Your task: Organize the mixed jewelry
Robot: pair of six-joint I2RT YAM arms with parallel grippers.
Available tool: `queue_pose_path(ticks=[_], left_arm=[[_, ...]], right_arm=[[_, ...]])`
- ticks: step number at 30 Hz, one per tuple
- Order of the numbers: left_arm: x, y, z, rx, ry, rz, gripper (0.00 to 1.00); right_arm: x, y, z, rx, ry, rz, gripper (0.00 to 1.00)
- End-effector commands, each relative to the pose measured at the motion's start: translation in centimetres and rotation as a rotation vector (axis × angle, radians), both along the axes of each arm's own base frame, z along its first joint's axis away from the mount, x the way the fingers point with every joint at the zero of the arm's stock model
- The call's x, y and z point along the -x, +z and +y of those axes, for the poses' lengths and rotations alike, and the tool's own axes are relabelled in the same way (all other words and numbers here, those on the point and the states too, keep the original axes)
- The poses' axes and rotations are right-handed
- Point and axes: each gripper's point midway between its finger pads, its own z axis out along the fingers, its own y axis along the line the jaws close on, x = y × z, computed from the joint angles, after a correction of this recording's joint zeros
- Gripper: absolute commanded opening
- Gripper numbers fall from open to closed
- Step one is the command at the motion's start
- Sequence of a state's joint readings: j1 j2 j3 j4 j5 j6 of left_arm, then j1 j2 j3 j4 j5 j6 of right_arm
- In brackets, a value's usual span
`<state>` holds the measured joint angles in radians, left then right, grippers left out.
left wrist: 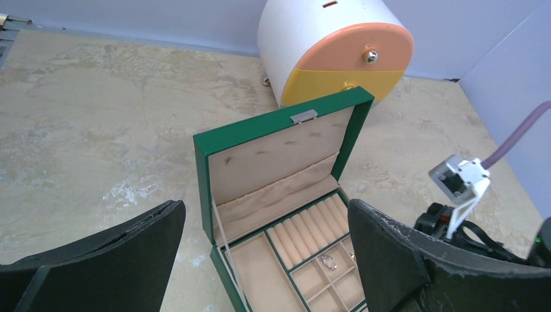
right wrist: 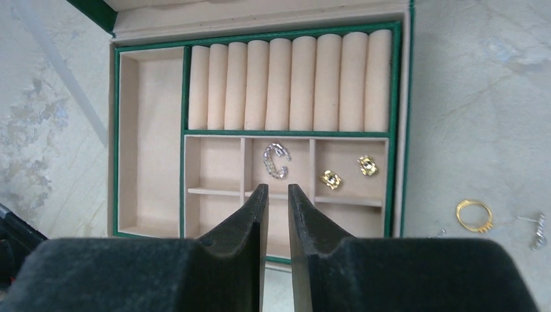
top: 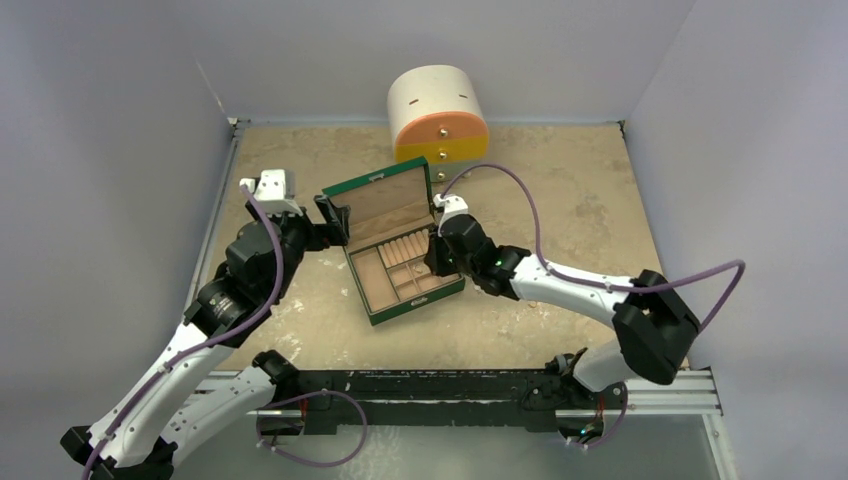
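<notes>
The green box (top: 415, 303) lies open mid-table, its lid raised. In the right wrist view, a sparkly silvery curved piece (right wrist: 276, 160) lies in the middle small compartment of the box (right wrist: 397, 130). Two small gold pieces (right wrist: 331, 179) (right wrist: 367, 165) lie in the compartment to its right. A gold ring (right wrist: 474, 215) and a silvery piece (right wrist: 538, 224) rest on the table right of the box. My right gripper (right wrist: 277, 187) hovers over the small compartments, jaws a narrow gap apart, nothing between them. My left gripper (left wrist: 264, 208) stands wide open beside the lid (left wrist: 203, 188).
A round white drawer unit (top: 437, 112) with an orange and a yellow drawer front stands against the back wall behind the box. Grey walls close in the table on three sides. The box's ring rolls (right wrist: 289, 84) and long left compartment (right wrist: 149, 136) hold nothing.
</notes>
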<state>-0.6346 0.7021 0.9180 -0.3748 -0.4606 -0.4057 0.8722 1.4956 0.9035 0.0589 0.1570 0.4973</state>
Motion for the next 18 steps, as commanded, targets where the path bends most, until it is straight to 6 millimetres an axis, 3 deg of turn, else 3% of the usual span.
queue_pose_path(ticks=[1,10,18], left_arm=[[-0.4,1.3,0.3,0.031,0.020,-0.039,0.96],[-0.5,1.0,0.0,0.025,0.016,-0.030,0.96],[-0.8,0.7,-0.2,0.023,0.011,-0.020,0.96]], right_arm=[[0.1,1.5,-2.1,-0.002,-0.084,-0.039,0.21],[1.9,0.3,-8.2,0.083,-0.225,-0.061,0.25],[3.6,-2.8,-11.6,0.150,-0.289,-0.031,0.27]])
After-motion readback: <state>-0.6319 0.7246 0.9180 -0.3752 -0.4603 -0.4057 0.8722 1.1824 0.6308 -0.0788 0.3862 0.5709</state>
